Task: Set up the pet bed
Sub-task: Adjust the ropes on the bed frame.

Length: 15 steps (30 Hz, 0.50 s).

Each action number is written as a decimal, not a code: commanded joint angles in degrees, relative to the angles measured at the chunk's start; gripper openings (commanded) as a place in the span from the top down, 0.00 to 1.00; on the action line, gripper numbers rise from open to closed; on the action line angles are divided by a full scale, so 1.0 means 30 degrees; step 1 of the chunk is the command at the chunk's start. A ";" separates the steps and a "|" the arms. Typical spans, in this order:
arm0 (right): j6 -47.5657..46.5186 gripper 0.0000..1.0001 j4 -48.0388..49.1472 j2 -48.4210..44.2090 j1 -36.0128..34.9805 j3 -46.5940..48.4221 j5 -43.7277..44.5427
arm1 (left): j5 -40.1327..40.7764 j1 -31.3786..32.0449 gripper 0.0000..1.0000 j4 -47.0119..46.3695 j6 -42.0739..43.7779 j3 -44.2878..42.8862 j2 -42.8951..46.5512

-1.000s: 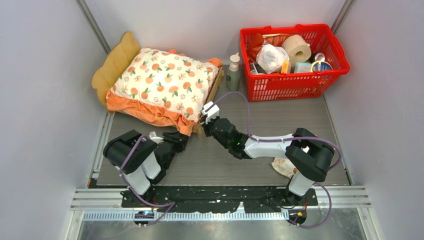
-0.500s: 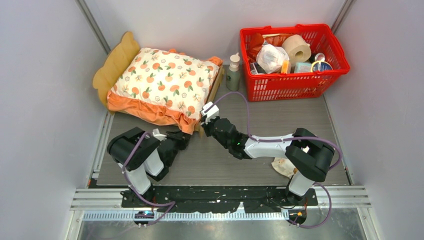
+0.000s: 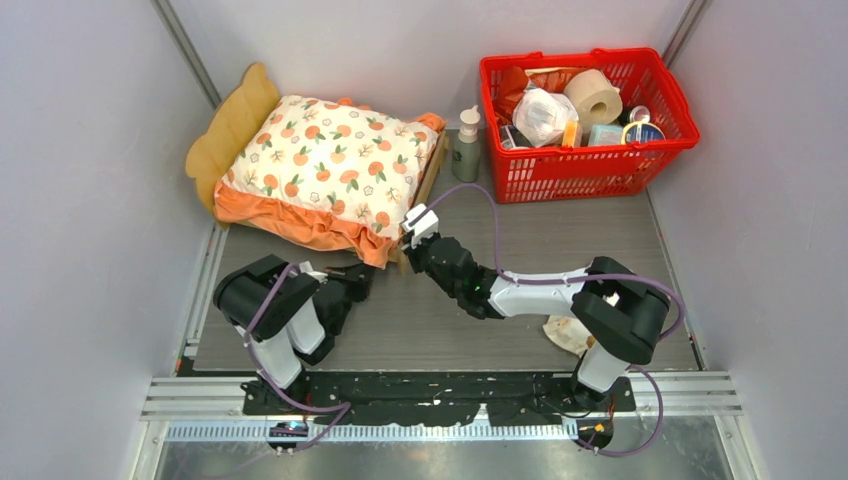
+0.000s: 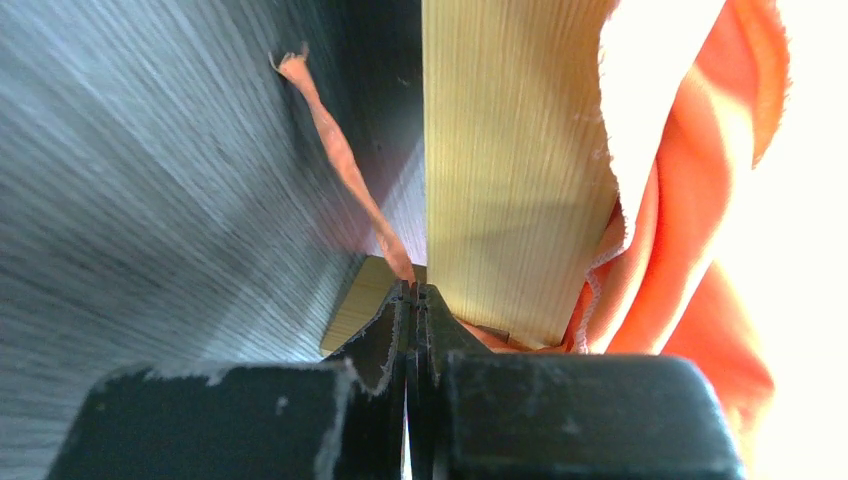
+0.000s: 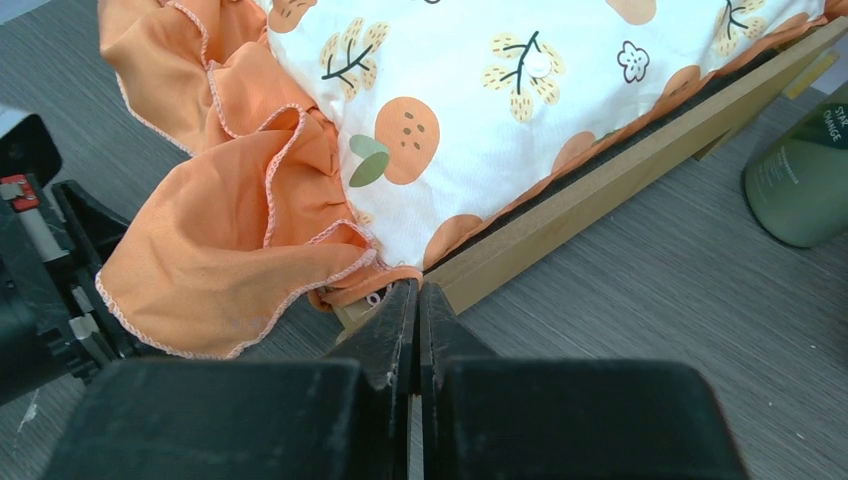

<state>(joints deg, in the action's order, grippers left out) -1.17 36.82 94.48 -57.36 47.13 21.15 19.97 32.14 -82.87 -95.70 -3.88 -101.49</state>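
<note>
A: Light-wood pet bed with scalloped headboard [image 3: 235, 120]?
B: Far left. Orange-print ruffled cushion [image 3: 330, 165] hides its base.
A: Claws?
B: Left gripper [image 4: 410, 295], right gripper [image 5: 418, 295]: both fully closed at the frame's near corner. Grasp unclear.

pet bed [image 3: 232, 125]: light wood, visible grain. cushion [image 3: 330, 165]: cream, orange fruit + green leaf print, orange ruffle. basket [image 3: 580, 172]: red mesh. bottle [image 3: 466, 152]: sage green, white cap. worktop [image 3: 560, 235]: grey wood-grain.

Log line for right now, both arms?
left jaws: shut beside pet bed rail | right jaws: shut at pet bed corner | cushion: lying on pet bed
</note>
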 commanded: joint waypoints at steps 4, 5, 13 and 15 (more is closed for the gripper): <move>-0.0074 0.95 0.0873 -0.1206 -0.0039 -0.0118 0.1492 | 0.1094 -0.0552 1.00 -0.0818 0.0687 0.0883 0.0888; -0.0091 0.95 0.0863 -0.1289 -0.0039 -0.0136 0.1631 | 0.1066 -0.0574 1.00 -0.0805 0.0672 0.0876 0.0837; -0.0578 0.95 0.1036 -0.1807 -0.0010 -0.0712 0.1917 | 0.0706 -0.0579 1.00 -0.0806 0.0852 0.0483 0.0497; -0.0577 0.95 0.1117 -0.1806 -0.0013 -0.0785 0.1942 | 0.0976 -0.0578 1.00 -0.0805 0.0963 0.0663 0.0479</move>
<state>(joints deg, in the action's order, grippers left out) -1.87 36.58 92.33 -57.43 44.91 24.40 21.41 30.61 -82.94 -95.20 -1.87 -99.90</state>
